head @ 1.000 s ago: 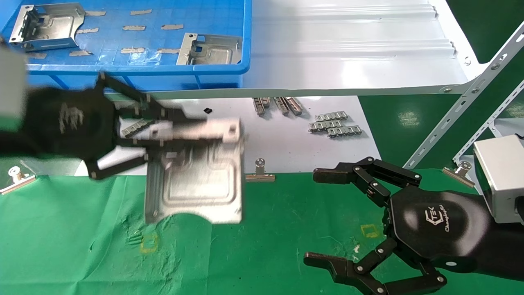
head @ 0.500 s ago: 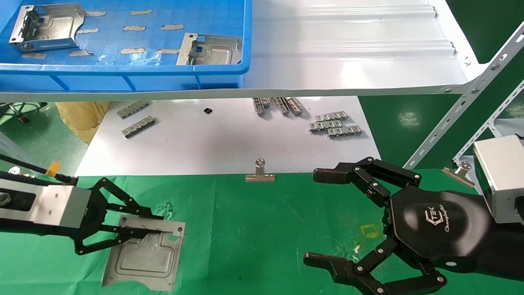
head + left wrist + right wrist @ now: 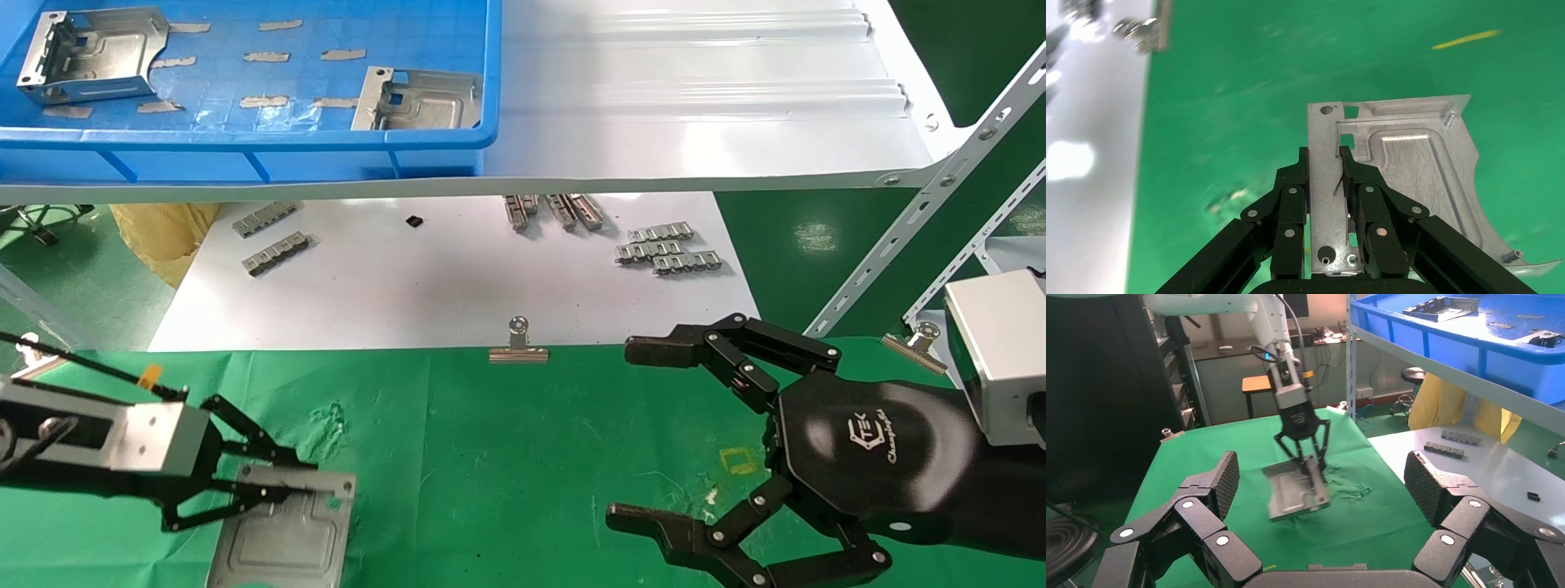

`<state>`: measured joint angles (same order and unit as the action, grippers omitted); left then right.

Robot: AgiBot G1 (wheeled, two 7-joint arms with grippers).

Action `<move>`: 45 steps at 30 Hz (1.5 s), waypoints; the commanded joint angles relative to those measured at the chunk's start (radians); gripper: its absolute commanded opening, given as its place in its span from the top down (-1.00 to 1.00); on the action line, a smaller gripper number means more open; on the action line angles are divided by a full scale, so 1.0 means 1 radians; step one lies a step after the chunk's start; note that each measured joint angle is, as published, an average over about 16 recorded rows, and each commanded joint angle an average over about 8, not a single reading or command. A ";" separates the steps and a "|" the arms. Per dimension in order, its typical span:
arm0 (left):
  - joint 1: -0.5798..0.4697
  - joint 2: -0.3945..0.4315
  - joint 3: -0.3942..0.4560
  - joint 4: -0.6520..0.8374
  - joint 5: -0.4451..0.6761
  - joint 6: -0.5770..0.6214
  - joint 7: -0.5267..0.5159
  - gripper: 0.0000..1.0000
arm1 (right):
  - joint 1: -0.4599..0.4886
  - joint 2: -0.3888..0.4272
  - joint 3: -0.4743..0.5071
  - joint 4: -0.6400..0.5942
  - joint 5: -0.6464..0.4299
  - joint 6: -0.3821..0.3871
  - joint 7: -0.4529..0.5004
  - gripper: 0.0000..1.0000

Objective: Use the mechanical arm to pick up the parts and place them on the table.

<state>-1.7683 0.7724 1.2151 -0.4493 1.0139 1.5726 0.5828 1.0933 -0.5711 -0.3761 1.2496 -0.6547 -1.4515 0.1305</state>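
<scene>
The left black two-fingered claw (image 3: 306, 479) is clenched on the folded edge of a silvery stamped sheet-metal plate (image 3: 282, 539), held low over the green cloth bench (image 3: 507, 441). Judged step: setting down; next, lower flat and release. The right claw (image 3: 633, 433) hangs spread, idle. The blue plastic tray (image 3: 245, 143) holds two more plates (image 3: 90, 53)

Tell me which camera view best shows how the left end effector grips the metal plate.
Left wrist view: the left end effector pinches the folded edge of the plate, fingers on either side. The head view shows it side-on, the plate cut off at the frame's bottom. The right wrist view shows the grip from afar, the plate tilted above the green table.
</scene>
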 commanded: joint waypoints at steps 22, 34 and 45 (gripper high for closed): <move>0.007 0.081 -0.004 0.227 -0.061 0.015 0.103 -1.00 | 0.000 0.000 0.000 0.000 0.000 0.000 0.000 -1.00; 0.117 -0.039 -0.062 0.032 -0.351 0.027 -0.112 -1.00 | 0.000 0.000 0.000 0.000 0.000 0.000 0.000 -1.00; 0.130 -0.047 -0.070 0.013 -0.369 0.025 -0.124 -1.00 | 0.000 0.000 0.000 0.000 0.000 0.000 0.000 -1.00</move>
<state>-1.6286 0.7215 1.1332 -0.4511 0.6407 1.5967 0.4470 1.0932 -0.5710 -0.3761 1.2494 -0.6545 -1.4511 0.1304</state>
